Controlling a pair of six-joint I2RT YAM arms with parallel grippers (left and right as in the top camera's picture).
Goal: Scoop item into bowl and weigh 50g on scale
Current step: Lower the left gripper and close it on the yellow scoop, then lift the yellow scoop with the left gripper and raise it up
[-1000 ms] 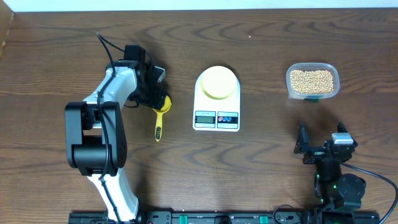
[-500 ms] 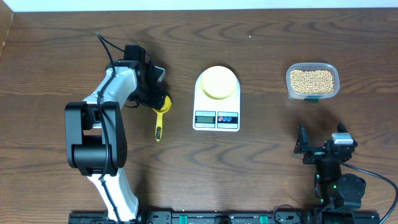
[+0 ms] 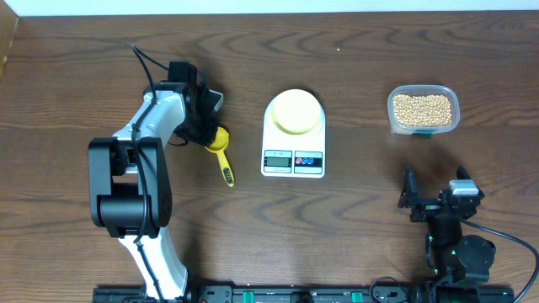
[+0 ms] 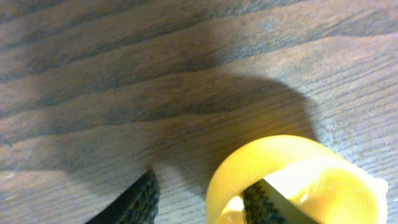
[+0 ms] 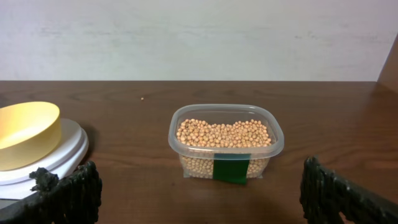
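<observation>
The yellow handled scoop (image 3: 221,151) lies left of the white scale (image 3: 293,160), its cup (image 4: 292,180) under my left gripper (image 3: 210,133). In the left wrist view my left gripper (image 4: 199,190) straddles the cup's wall, with one finger inside the cup and the other outside. A strip of wood shows between the outer finger and the wall. The pale yellow bowl (image 3: 294,111) sits empty on the scale. The tan beans (image 3: 423,108) fill a clear tub (image 3: 446,94) at the far right. My right gripper (image 3: 434,198) stands wide open near the front edge and faces the beans (image 5: 224,132).
In the right wrist view the bowl (image 5: 25,134) and the scale (image 5: 68,152) are at the left, and the tub (image 5: 186,163) with a green label is straight ahead. Bare wooden table lies between the scale and the tub.
My left gripper's jaws have narrowed around the scoop's cup wall. The scoop's handle has swung from pointing front-left to front-right. The right arm has not moved.
</observation>
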